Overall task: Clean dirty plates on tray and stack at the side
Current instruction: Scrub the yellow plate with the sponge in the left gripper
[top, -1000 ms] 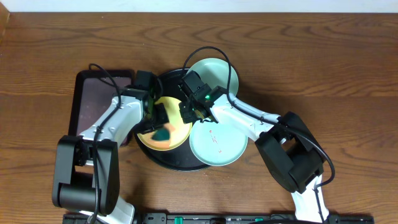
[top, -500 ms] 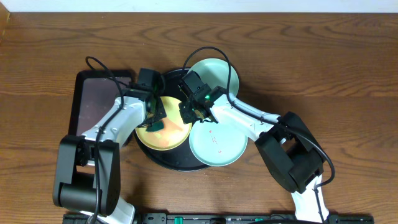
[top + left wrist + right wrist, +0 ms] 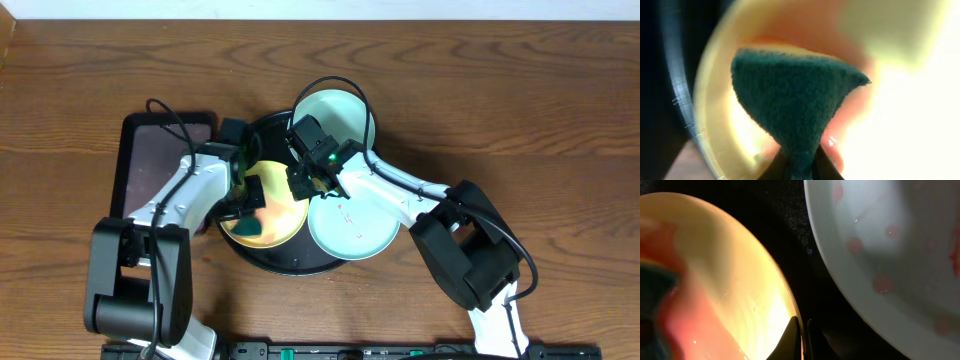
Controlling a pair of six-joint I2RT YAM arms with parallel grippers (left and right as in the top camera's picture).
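Three plates [image 3: 352, 225] crowd the round tray [image 3: 285, 262]; rectangular tray [image 3: 150, 160] blocks its left, open table [image 3: 500, 120] right.

A rectangular dark tray [image 3: 150, 160] lies left of the large round black tray [image 3: 285, 262]. On the latter, the pale yellow round plate [image 3: 285, 205] sits left with the teal sponge [image 3: 250, 228] on it. One light mint round plate [image 3: 345, 115] sits back right and a second mint plate [image 3: 355, 225] front right, apparently overhanging the rim.

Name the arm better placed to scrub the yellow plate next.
Left. The left gripper holds the teal sponge on the yellow plate; the right gripper only pinches that plate's rim, steadying it.
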